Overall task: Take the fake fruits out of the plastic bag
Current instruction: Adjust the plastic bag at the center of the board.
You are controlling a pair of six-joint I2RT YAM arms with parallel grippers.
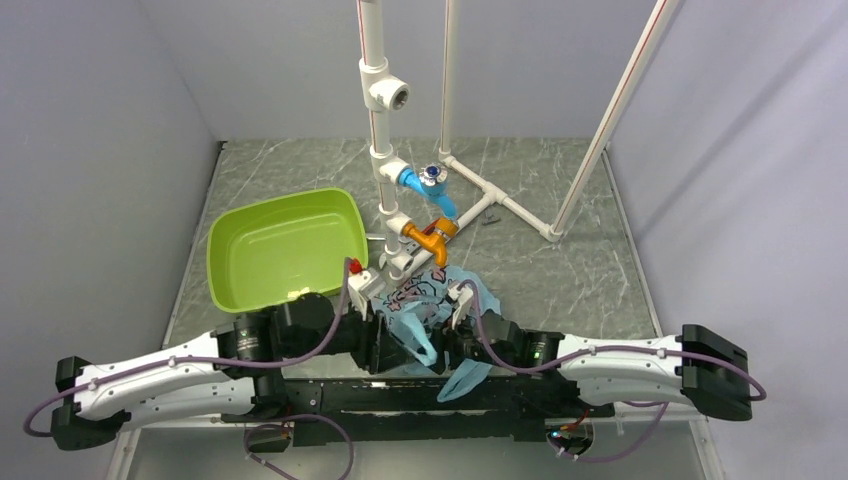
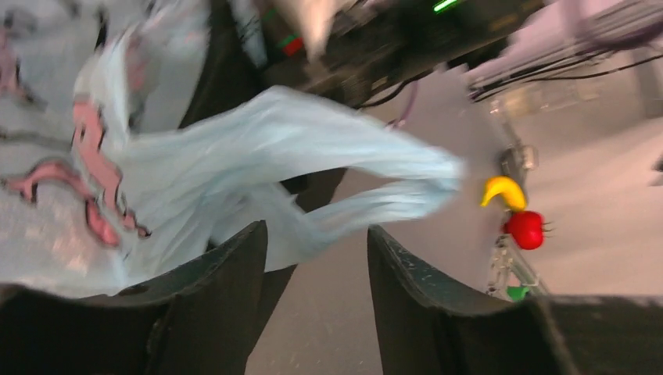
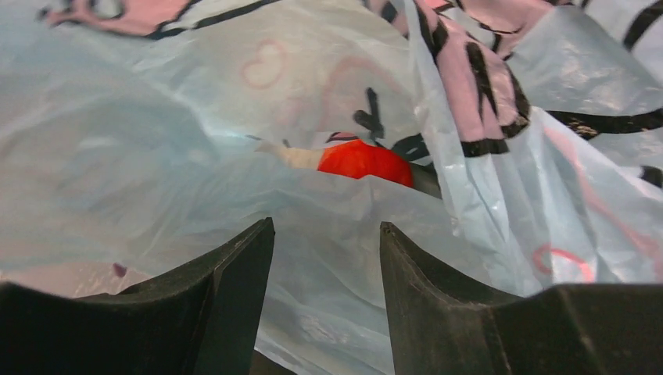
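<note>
The plastic bag [image 1: 428,303], light blue with pink-and-black prints, hangs bunched between my two grippers just ahead of the arm bases. My left gripper [image 1: 390,335] [image 2: 317,226] is open; a loose blue strip of the bag [image 2: 313,168] drifts just above its fingertips, not pinched. My right gripper [image 1: 457,312] [image 3: 327,223] pushes into the bag [image 3: 156,156] with its jaws apart, and only thin film lies across the gap. A fake banana and a red fake fruit are in view beyond the bag. A red-orange round thing [image 3: 363,160] shows between the folds; I cannot tell what it is.
A lime-green tub [image 1: 225,270] sits at the left, just behind the left gripper. A white pipe frame [image 1: 383,160] with a blue valve [image 1: 430,185] and an orange valve [image 1: 432,237] stands right behind the bag. Grey walls close both sides.
</note>
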